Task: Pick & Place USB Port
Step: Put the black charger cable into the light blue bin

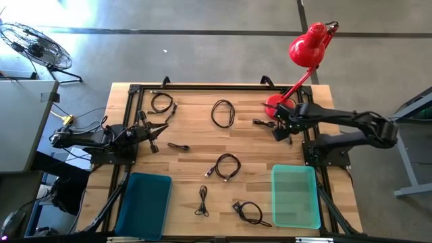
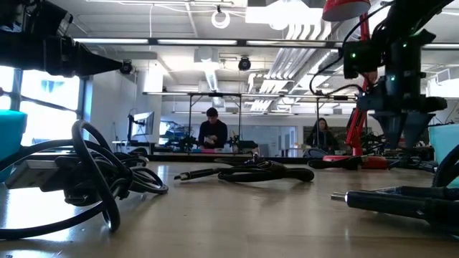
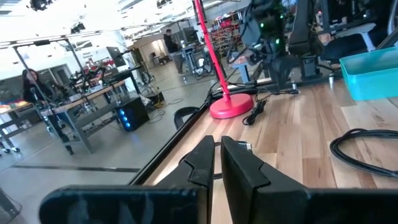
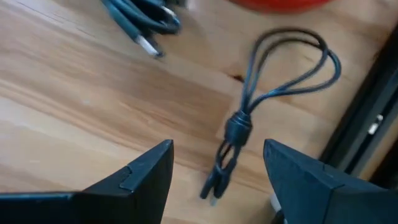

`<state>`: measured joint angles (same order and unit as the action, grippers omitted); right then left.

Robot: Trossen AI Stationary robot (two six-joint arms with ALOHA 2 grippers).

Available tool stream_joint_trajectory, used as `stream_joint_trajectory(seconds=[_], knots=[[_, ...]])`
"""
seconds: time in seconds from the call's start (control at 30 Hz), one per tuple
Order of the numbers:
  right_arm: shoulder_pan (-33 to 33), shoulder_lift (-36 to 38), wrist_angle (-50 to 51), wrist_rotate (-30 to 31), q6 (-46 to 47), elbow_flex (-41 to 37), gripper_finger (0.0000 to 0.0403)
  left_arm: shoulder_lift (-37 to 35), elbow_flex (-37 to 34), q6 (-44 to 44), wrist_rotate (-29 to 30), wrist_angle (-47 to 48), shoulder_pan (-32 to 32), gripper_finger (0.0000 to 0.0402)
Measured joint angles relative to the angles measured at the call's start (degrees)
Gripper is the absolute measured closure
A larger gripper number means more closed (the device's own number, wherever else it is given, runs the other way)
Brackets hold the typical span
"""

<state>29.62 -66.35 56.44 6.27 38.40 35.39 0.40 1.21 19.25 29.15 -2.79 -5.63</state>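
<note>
Several black USB cables lie on the wooden table point(image 1: 196, 128). My right gripper point(image 4: 217, 147) is open just above a small bundled cable point(image 4: 239, 127), which lies between its fingers in the right wrist view. The high view places this gripper point(image 1: 280, 130) beside that cable point(image 1: 262, 123), close to the red lamp's base. My left gripper point(image 3: 217, 155) has its fingers nearly together with nothing between them. It sits at the table's left side point(image 1: 155, 136), pointing toward a short cable point(image 1: 178, 146).
A blue bin point(image 1: 143, 202) stands front left and a teal bin point(image 1: 295, 196) front right. A red desk lamp point(image 1: 307, 47) stands at the back right. More coiled cables point(image 1: 223, 113) point(image 1: 226, 166) point(image 1: 248, 212) are spread across the table. People sit in the room behind.
</note>
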Motion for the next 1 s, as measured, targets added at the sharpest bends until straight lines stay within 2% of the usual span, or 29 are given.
stream_joint_trajectory(seconds=[0.33, 0.47, 0.63, 0.77, 0.83, 0.93, 1.0], knots=[[0.9, -6.6, -1.6, 3.8, -1.2, -0.8, 0.0162, 0.0, 0.0, 0.0, -0.1, 0.1, 0.0, 0.0376], [0.9, -9.3, -1.7, 7.2, -1.0, -0.8, 0.0164, 0.0, 0.0, 0.0, -0.1, 0.2, 0.0, 0.0376], [0.9, -12.5, -2.5, 8.5, -1.3, -0.8, 0.0179, 0.0, 0.0, 0.0, -0.1, 0.2, 0.0, 0.0376], [0.9, -14.9, -2.9, 8.4, -2.9, -0.7, 0.0228, 0.0, 0.0, 0.0, -0.8, 0.2, 0.0, 0.0376], [0.9, -15.8, -3.4, 8.1, -3.4, -0.7, 0.0271, 0.0, 0.0, 0.0, -1.8, 0.2, 0.0, 0.0376], [0.8, -16.6, -4.0, 7.6, -5.2, -0.5, 0.0359, 0.0, 0.0, 0.0, -3.1, 0.2, 0.0, 0.0376], [0.8, -16.7, -4.3, 7.6, -6.9, -0.5, 0.0371, 0.0, 0.0, -0.4, -3.8, 0.2, 0.0, 0.0376]])
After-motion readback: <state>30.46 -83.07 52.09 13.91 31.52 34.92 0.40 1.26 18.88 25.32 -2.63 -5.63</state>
